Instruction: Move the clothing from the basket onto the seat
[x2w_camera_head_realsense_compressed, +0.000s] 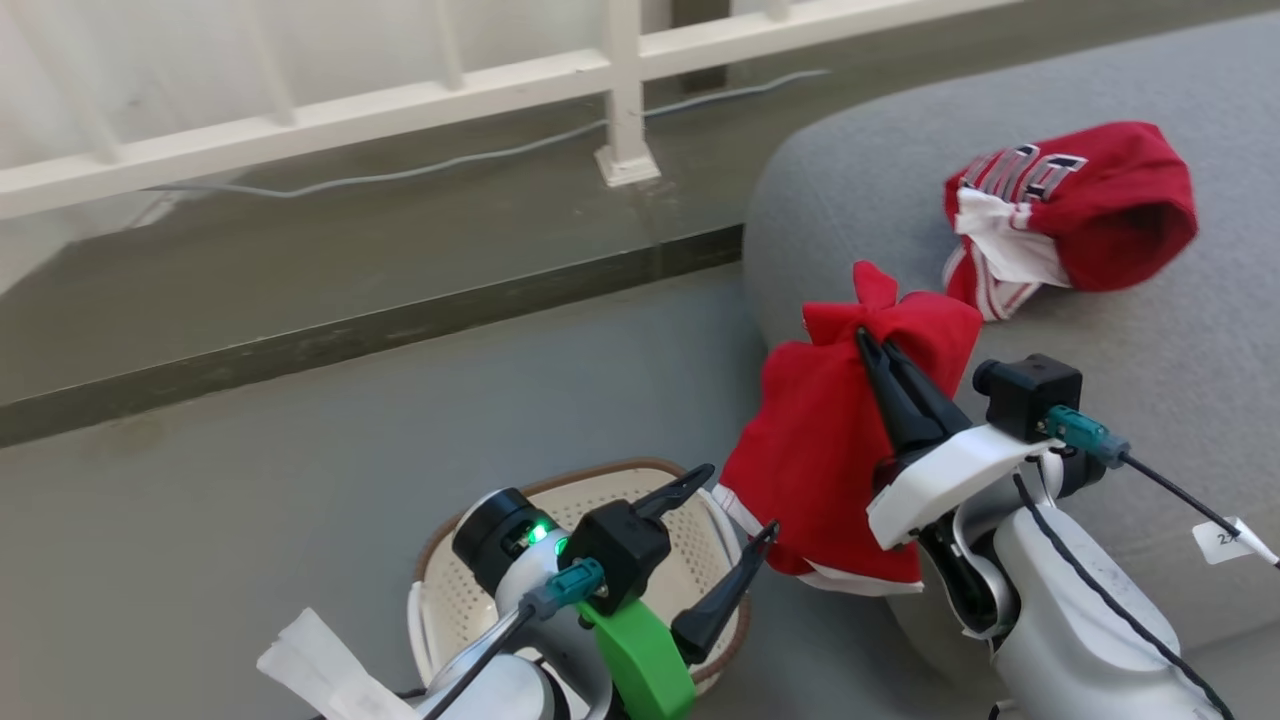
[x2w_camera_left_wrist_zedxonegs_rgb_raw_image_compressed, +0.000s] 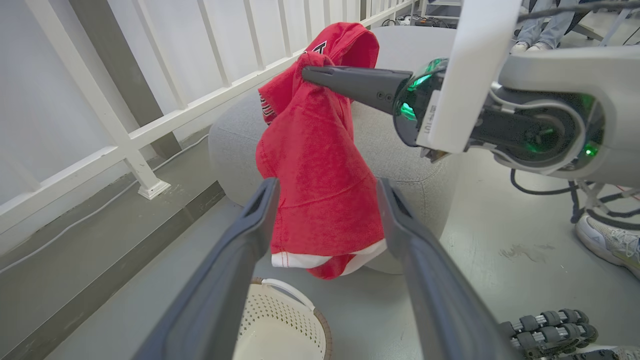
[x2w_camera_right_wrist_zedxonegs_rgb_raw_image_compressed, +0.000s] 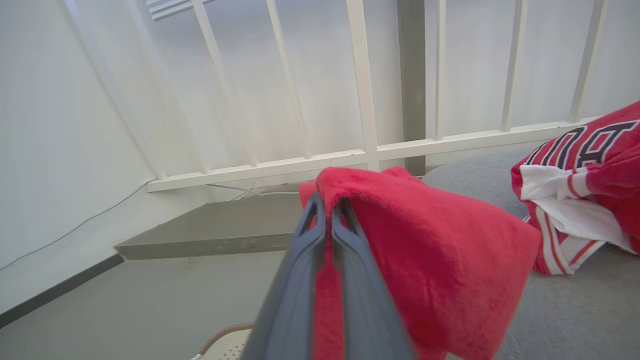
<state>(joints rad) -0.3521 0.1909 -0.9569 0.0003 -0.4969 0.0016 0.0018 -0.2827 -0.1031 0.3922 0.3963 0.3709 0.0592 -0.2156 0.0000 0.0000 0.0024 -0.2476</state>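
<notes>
At the seat (x2w_camera_head_realsense_compressed: 1150, 400)'s left edge, pinching a red shirt (x2w_camera_head_realsense_compressed: 820, 440) by its top fold in the right claw (x2w_camera_head_realsense_compressed: 872, 350), letting it dangle lengthwise down the cushion's side. Hovering the left claw (x2w_camera_head_realsense_compressed: 738, 500), wide and empty, over the basket (x2w_camera_head_realsense_compressed: 455, 600). Probably needing a carry rightward, further onto the seat.

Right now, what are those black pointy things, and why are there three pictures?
It's a robot with two arms; each ends in a two-fingered pincer. One picture comes from a camera on its head, the other two from its wrists. The right pincer is shut on a red garment hanging by the grey seat. The left pincer is open over the basket on the floor. A lettered red garment lies on the seat.
</notes>
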